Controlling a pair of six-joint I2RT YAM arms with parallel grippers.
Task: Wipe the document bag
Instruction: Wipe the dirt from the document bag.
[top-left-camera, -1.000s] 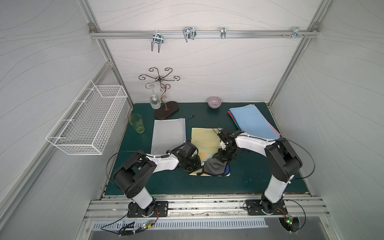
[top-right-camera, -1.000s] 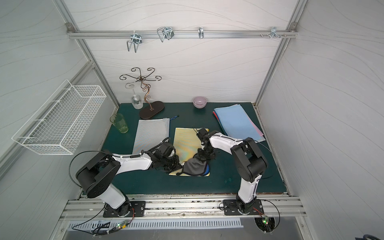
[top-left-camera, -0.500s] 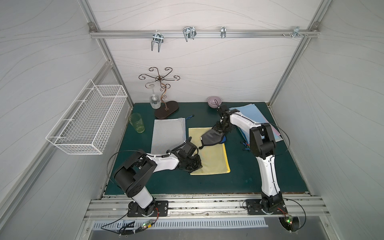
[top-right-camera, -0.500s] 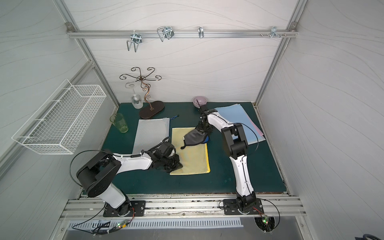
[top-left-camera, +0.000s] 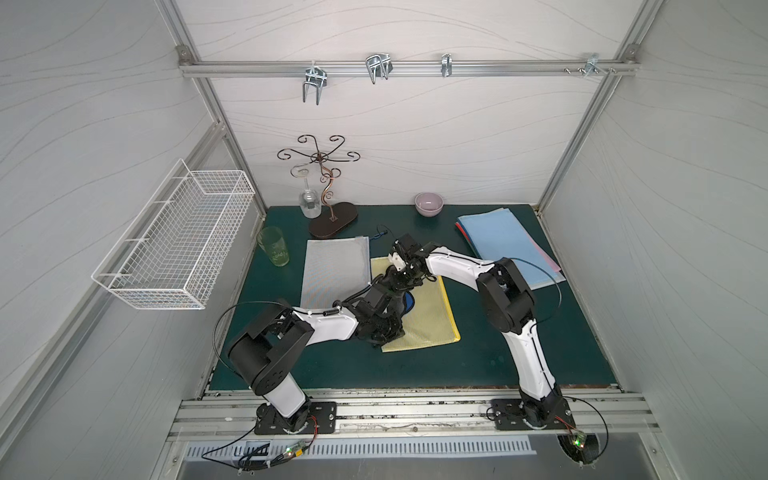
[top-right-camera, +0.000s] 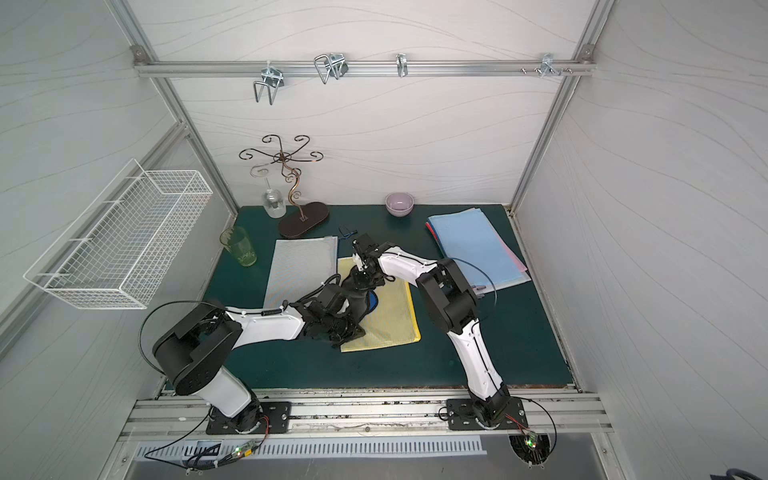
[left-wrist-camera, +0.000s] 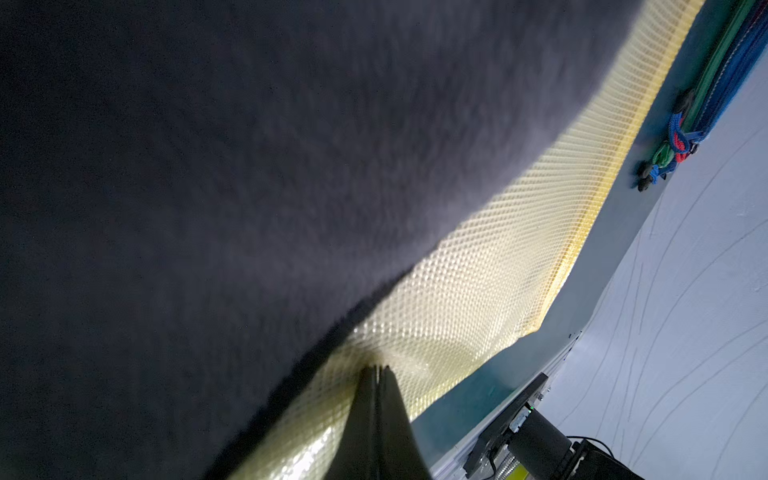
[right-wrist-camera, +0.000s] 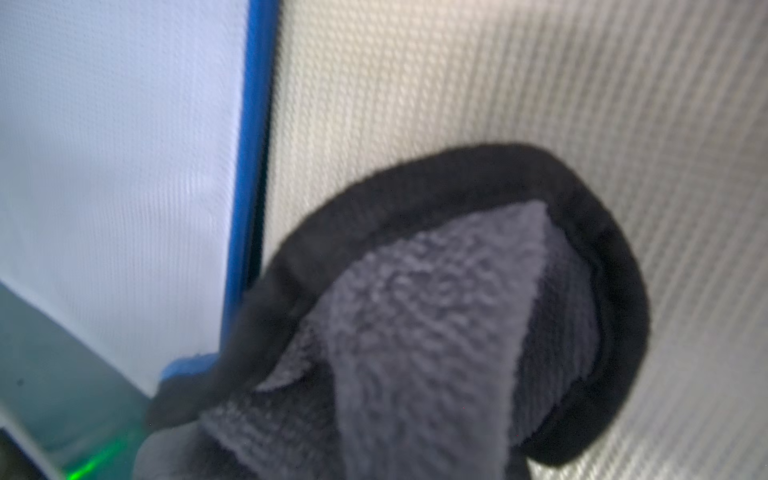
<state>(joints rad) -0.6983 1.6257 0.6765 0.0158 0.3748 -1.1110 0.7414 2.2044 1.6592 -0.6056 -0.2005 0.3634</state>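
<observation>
I'm running this from inside a robot test cell, a lab booth rather than any lived-in room: white panel walls (top-left-camera: 415, 137) in aluminium framing, an overhead rail (top-left-camera: 498, 68) with metal hooks (top-left-camera: 376, 66), a green-matted tabletop (top-left-camera: 498, 357), a wire basket (top-left-camera: 174, 237) on the side wall, arm bases (top-left-camera: 295, 417) bolted to slotted rails (top-left-camera: 407, 409), and what looks like a lit circuit board (top-left-camera: 577, 442).

Left wrist view: the cloth (left-wrist-camera: 208, 187) is one blurry dark smear covering most of the document bag (left-wrist-camera: 478, 270). Right wrist view's soft too, with the cloth cut off at the edge.
</observation>
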